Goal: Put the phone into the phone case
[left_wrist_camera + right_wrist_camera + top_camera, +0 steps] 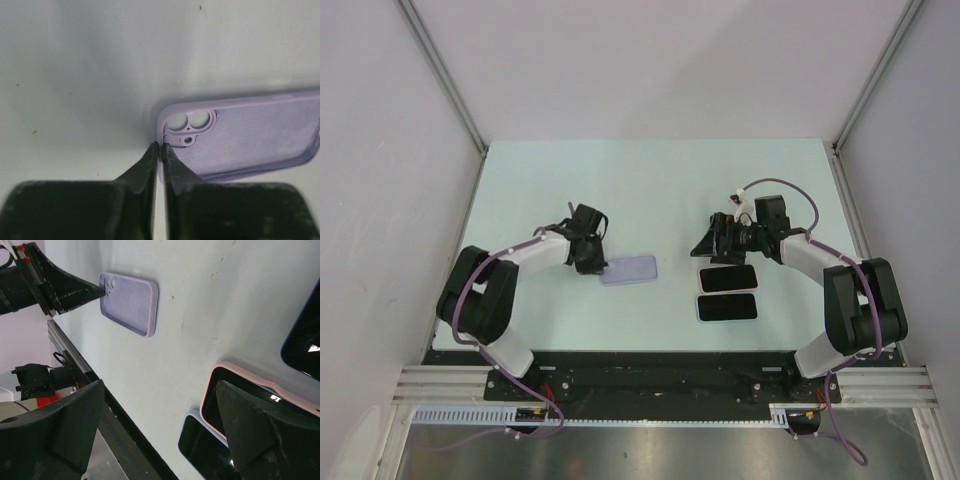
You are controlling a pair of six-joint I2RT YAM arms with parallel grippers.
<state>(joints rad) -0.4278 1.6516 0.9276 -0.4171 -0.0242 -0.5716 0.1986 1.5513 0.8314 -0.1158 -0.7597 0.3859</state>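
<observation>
filling most of the overhead view, the pale green table point(650, 190) carries everything. the left arm point(525, 255) reaches in from the left and the right arm point(810, 255) from the right, both bent low over the surface. on the right half two phones lie flat, screens up and side by side: the pink-rimmed phone point(728, 279) farther from the bases, the pale-rimmed phone point(727, 307) just beside it on the near side. the right wrist view catches a third, dark-rimmed phone point(305, 347) at its edge, near the pink one. well apart from them, left of centre, the lilac phone case point(629, 270) lies flat with its hollow side up and nothing in it. the right gripper point(160, 386) hangs just beyond the pink-rimmed phone, fingers spread wide with nothing between them. the left gripper point(159, 146) sits at the case's left end, its fingers pressed all but together on the end wall. just beside those tips is the camera cut-out point(189, 121).
</observation>
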